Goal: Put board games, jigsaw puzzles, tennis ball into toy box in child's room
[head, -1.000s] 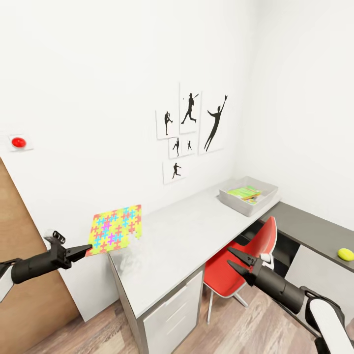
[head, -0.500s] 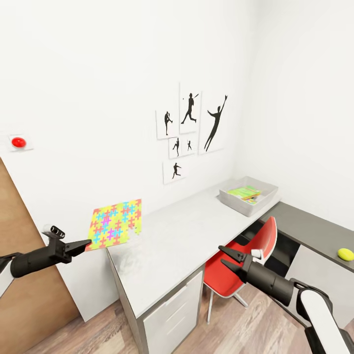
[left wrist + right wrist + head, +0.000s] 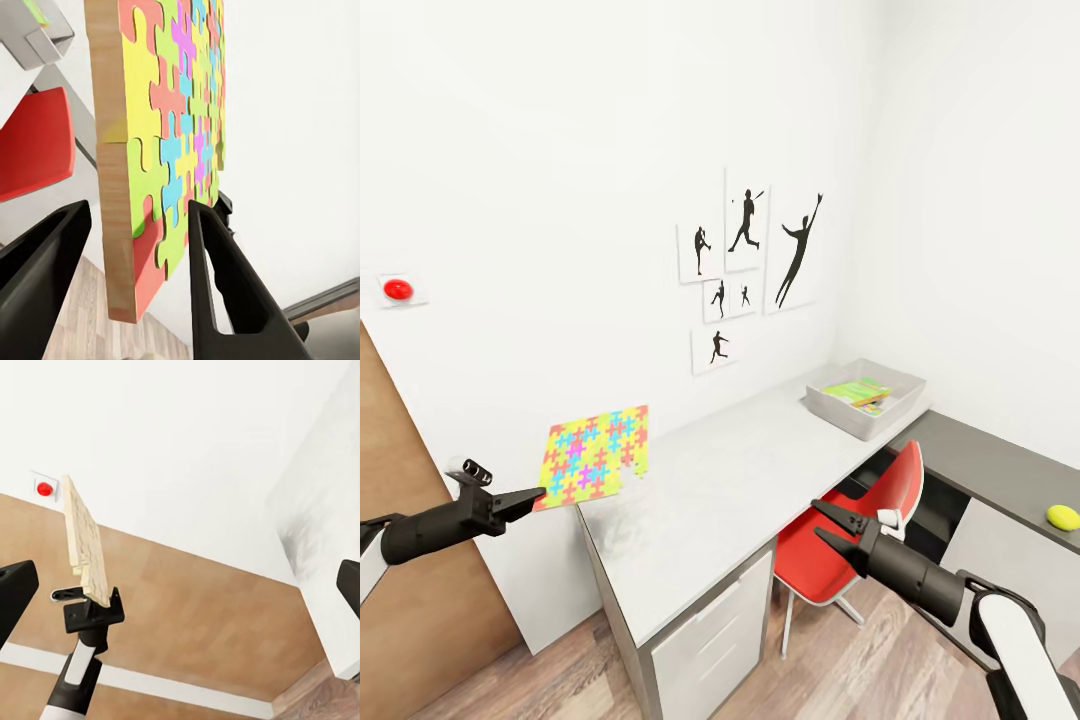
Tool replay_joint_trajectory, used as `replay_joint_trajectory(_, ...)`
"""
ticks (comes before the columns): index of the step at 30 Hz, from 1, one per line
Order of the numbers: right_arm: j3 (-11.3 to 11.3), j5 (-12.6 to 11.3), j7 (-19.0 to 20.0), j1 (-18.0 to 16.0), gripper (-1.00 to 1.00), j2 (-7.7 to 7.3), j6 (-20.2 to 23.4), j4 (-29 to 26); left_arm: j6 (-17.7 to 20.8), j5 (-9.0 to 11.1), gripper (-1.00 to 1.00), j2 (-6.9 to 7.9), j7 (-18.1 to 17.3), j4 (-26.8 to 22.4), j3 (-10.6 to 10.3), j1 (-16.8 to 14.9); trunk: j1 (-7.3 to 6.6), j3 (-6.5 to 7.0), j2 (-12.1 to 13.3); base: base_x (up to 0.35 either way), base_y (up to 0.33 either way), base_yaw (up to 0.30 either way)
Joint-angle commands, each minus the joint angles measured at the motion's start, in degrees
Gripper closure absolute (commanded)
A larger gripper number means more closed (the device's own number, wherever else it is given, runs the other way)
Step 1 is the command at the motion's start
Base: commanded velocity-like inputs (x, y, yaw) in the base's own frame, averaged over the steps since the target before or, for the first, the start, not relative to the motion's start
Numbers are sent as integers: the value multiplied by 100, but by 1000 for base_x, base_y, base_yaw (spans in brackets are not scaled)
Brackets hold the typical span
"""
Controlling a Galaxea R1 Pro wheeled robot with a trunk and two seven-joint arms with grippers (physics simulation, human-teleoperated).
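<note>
Little has shifted in the last half second: my right hand (image 3: 836, 522) has eased a touch toward the near right, while a second ago my left hand (image 3: 532, 499) stood slightly farther right with the puzzle tilted otherwise.

Largest first: the child's room, white walls and wood-plank floor, with black athlete silhouettes (image 3: 745, 265) hung above the long pale bench (image 3: 750, 480). A red chair (image 3: 860, 535) is tucked under the bench's right end, beside the lower dark cabinet (image 3: 990, 470). At the far right end of the bench sits the toy box (image 3: 865, 398), colourful items already inside it. The tennis ball (image 3: 1063, 516) lies on the dark cabinet at the far right, well apart from the box.

My left hand is clamped on the near corner of one jigsaw puzzle (image 3: 169, 142), held in the air off the bench's left end, well apart from the toy box. The left wrist view shows a stiff board with a wooden edge, both fingers pressing its faces. I judge it light and rigid but easy to pivot in a corner pinch, so a deeper hold along the edge would steady it. My right hand hangs empty before the chair, fingers spread wide.
</note>
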Motion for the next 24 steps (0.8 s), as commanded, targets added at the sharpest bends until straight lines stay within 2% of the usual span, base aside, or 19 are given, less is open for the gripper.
replay_joint_trajectory(1,-14,55,58,-6,-100,1,23,0,60,14,100,2,-9,0,-2,-5,4,-14,-13,0,0,0)
replay_joint_trajectory(16,-4,50,71,-6,-100,7,15,0,60,13,100,13,-14,-2,0,-5,4,-14,-13,0,0,-4)
replay_joint_trajectory(24,-14,50,76,-5,-100,4,15,0,60,20,100,13,-24,-4,28,2,4,-14,-13,0,0,-210)
